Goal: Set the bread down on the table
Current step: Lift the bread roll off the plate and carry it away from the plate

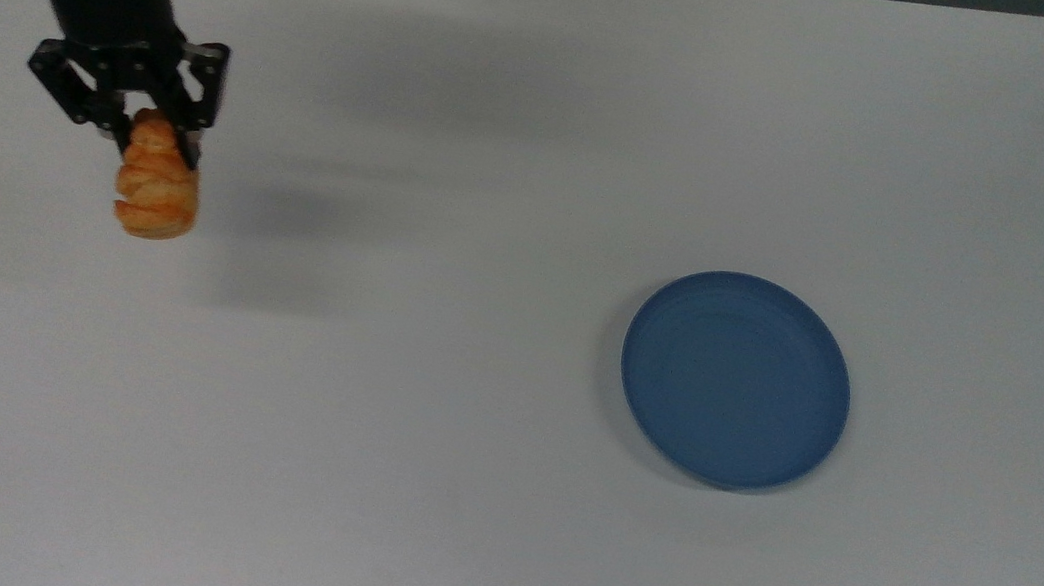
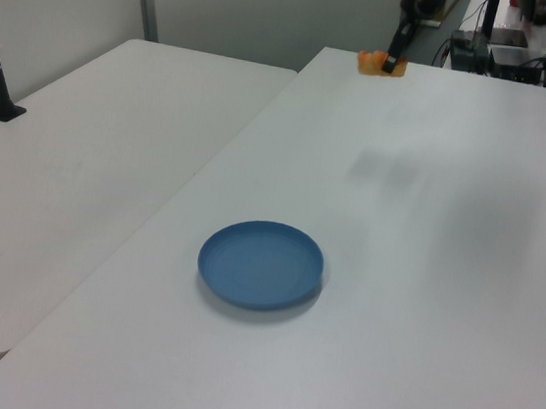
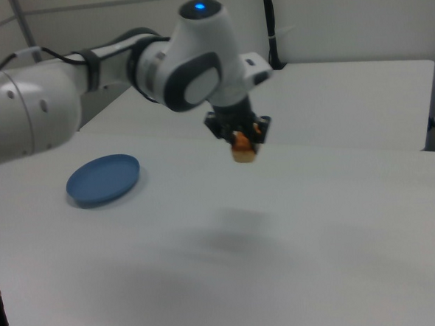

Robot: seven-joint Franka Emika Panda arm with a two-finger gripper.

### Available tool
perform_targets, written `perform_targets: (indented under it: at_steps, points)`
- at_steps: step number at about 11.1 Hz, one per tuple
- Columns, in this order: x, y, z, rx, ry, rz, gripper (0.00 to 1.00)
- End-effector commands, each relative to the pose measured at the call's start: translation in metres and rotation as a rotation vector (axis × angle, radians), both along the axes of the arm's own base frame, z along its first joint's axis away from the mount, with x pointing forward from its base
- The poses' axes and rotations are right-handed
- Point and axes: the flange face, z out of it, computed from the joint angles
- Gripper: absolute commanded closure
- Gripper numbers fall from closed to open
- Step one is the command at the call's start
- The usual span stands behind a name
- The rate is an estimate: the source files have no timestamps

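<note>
Bread (image 1: 154, 192) pinched between the fingers of the downward-pointing hand (image 1: 154, 146), held above the desk (image 1: 497, 179), well apart from the blue plate (image 1: 736, 379).

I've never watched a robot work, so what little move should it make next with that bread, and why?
Probably lower straight down. The gripper holds the bread in the air, its shadow apart from it on the table, far from the plate. Bare tabletop lies beneath.
</note>
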Motion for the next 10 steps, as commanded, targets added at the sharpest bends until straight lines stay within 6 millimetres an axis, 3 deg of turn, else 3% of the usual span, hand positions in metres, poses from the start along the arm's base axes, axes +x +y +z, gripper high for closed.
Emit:
perform_targets:
  at_steps: [1,3,5,10]
  points:
    - [0.018,-0.063,-0.040,-0.023,-0.098,-0.038,0.54]
    - [0.036,-0.094,-0.080,-0.053,-0.150,-0.087,0.50]
    - [0.050,-0.112,-0.110,-0.062,-0.169,-0.106,0.49]
    - [0.058,-0.131,-0.187,-0.103,-0.215,-0.153,0.49]
